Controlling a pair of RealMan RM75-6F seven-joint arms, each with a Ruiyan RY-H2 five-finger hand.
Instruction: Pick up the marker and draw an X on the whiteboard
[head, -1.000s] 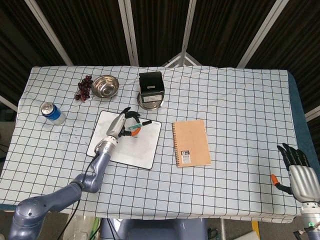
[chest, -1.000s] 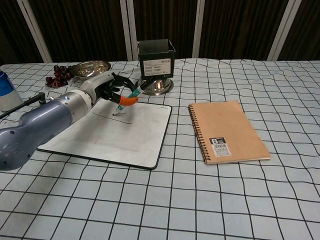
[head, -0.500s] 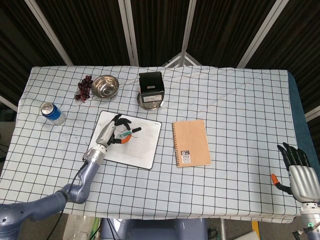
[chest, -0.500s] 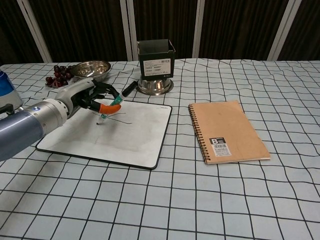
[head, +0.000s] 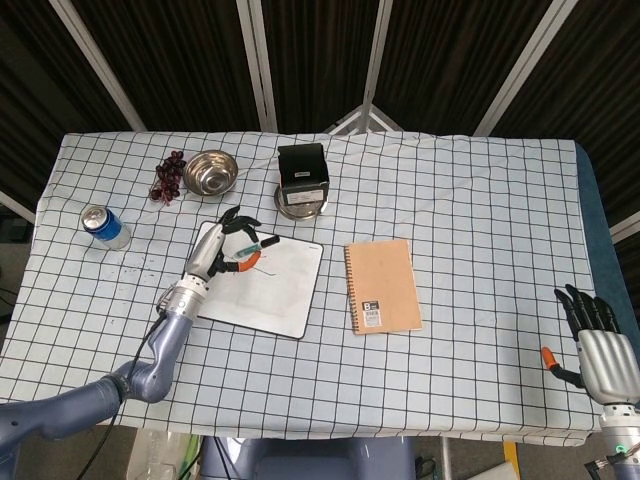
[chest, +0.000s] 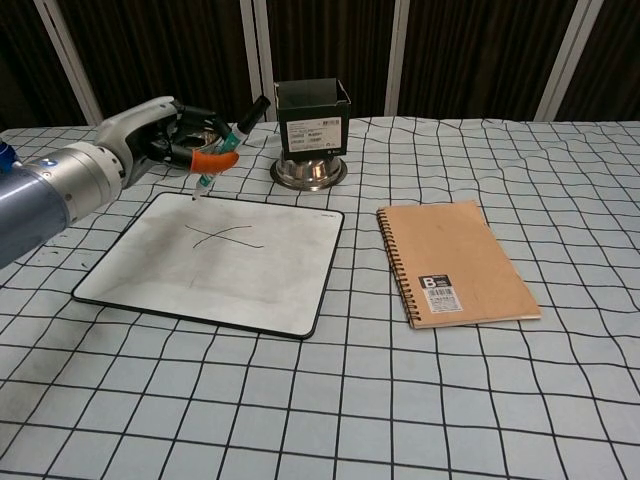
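Observation:
The whiteboard (head: 272, 296) (chest: 235, 285) lies flat at the table's left centre. Two thin crossing strokes, an X (chest: 222, 237), show on its far half. My left hand (head: 216, 246) (chest: 150, 135) holds the marker (head: 259, 246) (chest: 228, 146) in its fingers, lifted above the board's far left corner. The marker's tip points down toward the board and is off its surface. The marker has a teal body and a dark rear end tilted up and to the right. My right hand (head: 600, 346) is held still above the table's near right corner with its fingers apart and nothing in it.
A tan spiral notebook (head: 382, 285) (chest: 458, 262) lies right of the board. Behind the board, a black box (head: 303, 170) (chest: 312, 118) stands on a steel dish. A steel bowl (head: 211, 172), grapes (head: 168, 176) and a blue can (head: 100, 222) sit at the back left.
My left hand drew across the board, then lifted the marker and moved back toward the board's far left corner. The crossed strokes now show uncovered.

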